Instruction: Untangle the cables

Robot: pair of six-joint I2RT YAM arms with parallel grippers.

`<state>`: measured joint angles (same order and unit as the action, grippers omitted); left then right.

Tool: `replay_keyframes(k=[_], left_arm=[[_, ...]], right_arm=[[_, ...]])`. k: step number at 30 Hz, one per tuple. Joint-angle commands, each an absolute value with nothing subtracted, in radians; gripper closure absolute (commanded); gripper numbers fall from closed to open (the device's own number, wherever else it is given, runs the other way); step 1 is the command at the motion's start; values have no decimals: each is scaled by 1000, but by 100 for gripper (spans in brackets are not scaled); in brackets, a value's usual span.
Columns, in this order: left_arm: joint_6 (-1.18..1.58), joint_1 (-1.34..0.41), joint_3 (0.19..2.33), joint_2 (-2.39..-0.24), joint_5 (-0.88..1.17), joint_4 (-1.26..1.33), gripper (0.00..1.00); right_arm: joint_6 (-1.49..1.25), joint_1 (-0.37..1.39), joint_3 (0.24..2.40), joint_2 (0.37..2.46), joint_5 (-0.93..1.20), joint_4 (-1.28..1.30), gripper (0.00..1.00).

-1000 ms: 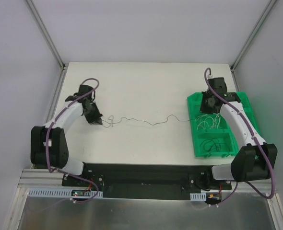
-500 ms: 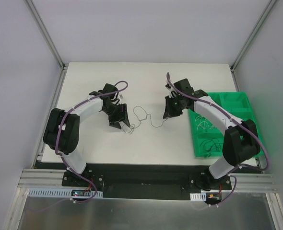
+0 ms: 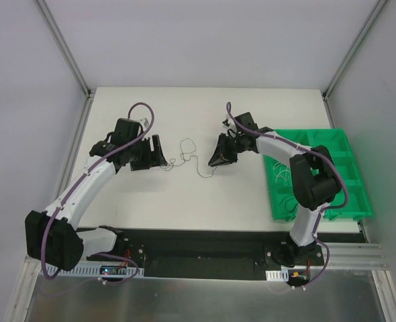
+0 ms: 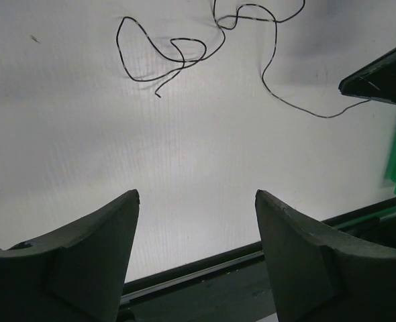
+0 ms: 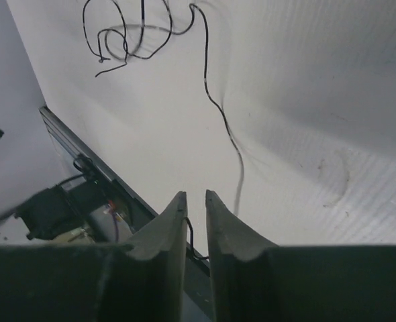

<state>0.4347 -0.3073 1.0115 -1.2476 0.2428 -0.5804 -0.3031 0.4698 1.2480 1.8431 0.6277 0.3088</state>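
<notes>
Top external view shows two robot arms and two claws on one white table (image 3: 184, 201). One thin dark cable (image 3: 185, 156) lies on the table between the claws. It curls into a few small loops near the middle, and one end trails toward the right claw (image 3: 213, 162).

One green tray (image 3: 332, 142) sits at the right side of the table. It has little boxes inside. One box holds some white wires (image 3: 283, 176) and the box nearer the arms holds some dark wires (image 3: 290, 203). They are too thin and small to count. The right arm crosses over the tray and hides part of it.

The left claw (image 3: 161, 151) sits just left of the loops. In the left wrist view its two fingers (image 4: 97, 255) are spread far apart with nothing between them, so it has let go. The cable (image 4: 122, 54) lies on the table ahead of it, not touching it. A green blur at the right edge of that view is cut off.

In the right wrist view the right claw (image 5: 195, 196) has its two fingers (image 5: 168, 228) almost together, with only a thin slit left. The cable (image 5: 206, 80) runs down from its loops and into that slit. Its end is hidden there, so I cannot tell if the claw is pinching it or not.
</notes>
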Motion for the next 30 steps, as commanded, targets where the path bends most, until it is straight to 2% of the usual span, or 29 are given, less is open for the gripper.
replay_keyframes(k=[1,6,12,19,24,30], left_arm=[[407,-305,980,-1170,195,-592,30],[368,-305,989,-1144,249,-632,21],[299,-307,1014,-1118,250,-667,20],[278,-305,1009,-1115,264,-676,20],[284,-305,976,-1086,264,-680,21],[287,-305,947,-1057,262,-699,21]], right_arm=[[-378,469,1308,1881,641,274,73],[-299,469,1396,1853,431,487,38],[-359,505,1399,1799,265,462,5],[-377,609,1626,1957,140,589,3],[-374,632,1733,2077,199,621,3],[-486,653,1856,2190,158,721,6]])
